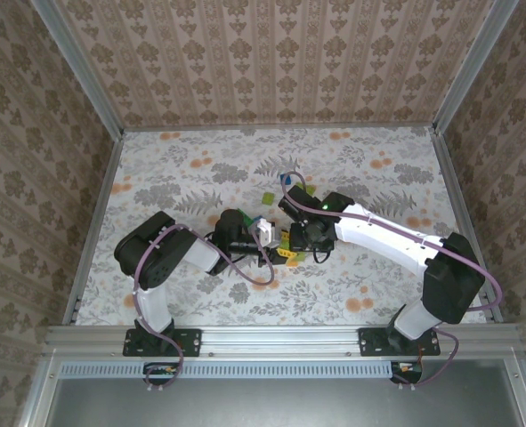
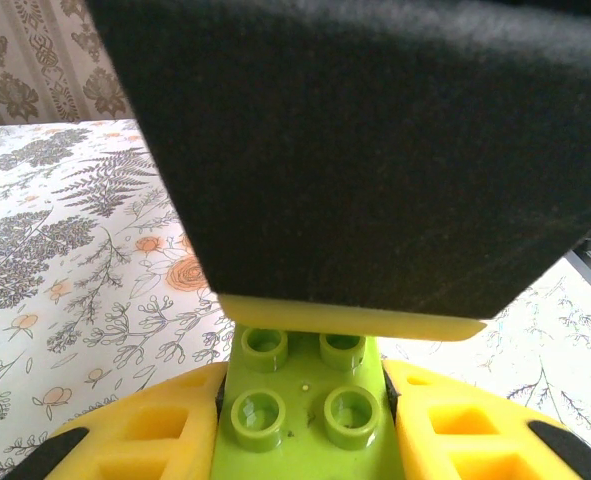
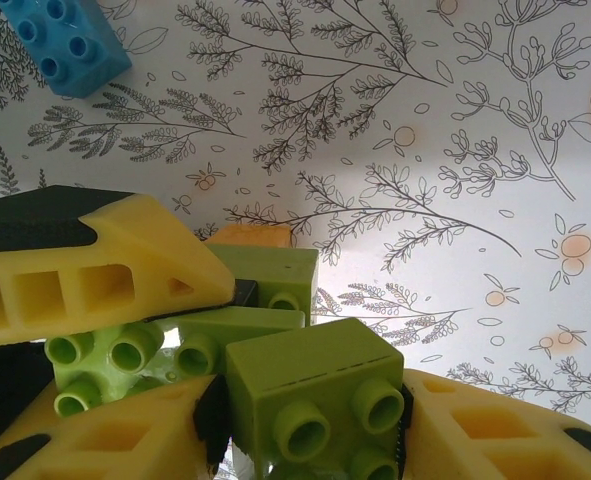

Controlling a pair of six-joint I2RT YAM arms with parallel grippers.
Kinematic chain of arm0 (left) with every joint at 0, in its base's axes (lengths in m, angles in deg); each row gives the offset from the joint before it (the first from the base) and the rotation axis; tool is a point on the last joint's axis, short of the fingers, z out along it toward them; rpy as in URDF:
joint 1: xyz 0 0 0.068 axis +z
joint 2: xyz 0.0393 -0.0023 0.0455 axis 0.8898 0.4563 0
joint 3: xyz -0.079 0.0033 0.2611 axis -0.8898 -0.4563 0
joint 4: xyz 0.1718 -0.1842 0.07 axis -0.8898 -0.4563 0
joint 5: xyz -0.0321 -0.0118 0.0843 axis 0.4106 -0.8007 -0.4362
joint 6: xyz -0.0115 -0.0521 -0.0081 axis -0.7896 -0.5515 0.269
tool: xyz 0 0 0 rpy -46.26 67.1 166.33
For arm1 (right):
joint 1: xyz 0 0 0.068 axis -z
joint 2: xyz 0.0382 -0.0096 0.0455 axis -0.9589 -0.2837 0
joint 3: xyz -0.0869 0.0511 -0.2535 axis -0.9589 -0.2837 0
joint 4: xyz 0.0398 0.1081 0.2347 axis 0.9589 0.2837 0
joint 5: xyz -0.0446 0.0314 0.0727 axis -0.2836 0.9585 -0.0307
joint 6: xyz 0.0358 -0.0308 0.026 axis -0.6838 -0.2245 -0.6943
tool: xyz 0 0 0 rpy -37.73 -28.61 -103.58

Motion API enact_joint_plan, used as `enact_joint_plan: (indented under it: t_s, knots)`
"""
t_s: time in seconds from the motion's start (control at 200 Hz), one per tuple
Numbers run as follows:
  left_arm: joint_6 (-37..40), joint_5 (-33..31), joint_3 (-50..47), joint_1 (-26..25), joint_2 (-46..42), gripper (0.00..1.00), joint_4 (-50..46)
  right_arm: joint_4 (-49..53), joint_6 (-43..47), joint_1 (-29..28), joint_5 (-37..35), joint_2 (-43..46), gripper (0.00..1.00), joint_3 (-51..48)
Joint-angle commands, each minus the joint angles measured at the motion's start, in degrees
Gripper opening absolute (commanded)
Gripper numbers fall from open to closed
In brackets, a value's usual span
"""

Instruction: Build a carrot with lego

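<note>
The carrot [image 3: 265,285] is a small stack of lime-green studded bricks with an orange brick [image 3: 251,235] at its far end. My left gripper [image 2: 303,385] is shut on it, yellow fingers [image 2: 145,430] pressed to both sides of a lime-green brick [image 2: 300,420]. Against the carrot, a separate lime-green lego brick [image 3: 315,385] is between the fingers of my right gripper [image 3: 310,415], which is partly open. In the top view the left gripper [image 1: 276,253] and right gripper [image 1: 300,238] meet at the table's middle. The right gripper's black body hides what lies beyond in the left wrist view.
A blue brick [image 3: 65,45] lies on the floral table [image 3: 455,150] beyond the grippers. Loose lime-green bricks [image 1: 268,197] lie just behind the two grippers. Patterned walls and metal rails [image 1: 93,240] close in the table.
</note>
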Motion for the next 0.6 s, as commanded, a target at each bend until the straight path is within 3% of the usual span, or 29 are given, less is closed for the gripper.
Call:
enact_joint_plan:
  t_s: [0.0, 0.595]
  knots:
    - [4.4, -6.9, -1.0, -0.7, 5.4, 0.14, -15.0, -4.7, -0.9, -1.4, 7.7, -2.2, 0.51, -2.7]
    - [4.8, -7.3, -0.3, -1.2, 5.3, 0.14, -16.5, -5.8, -1.4, -1.6, 8.1, 1.0, 0.48, -4.0]
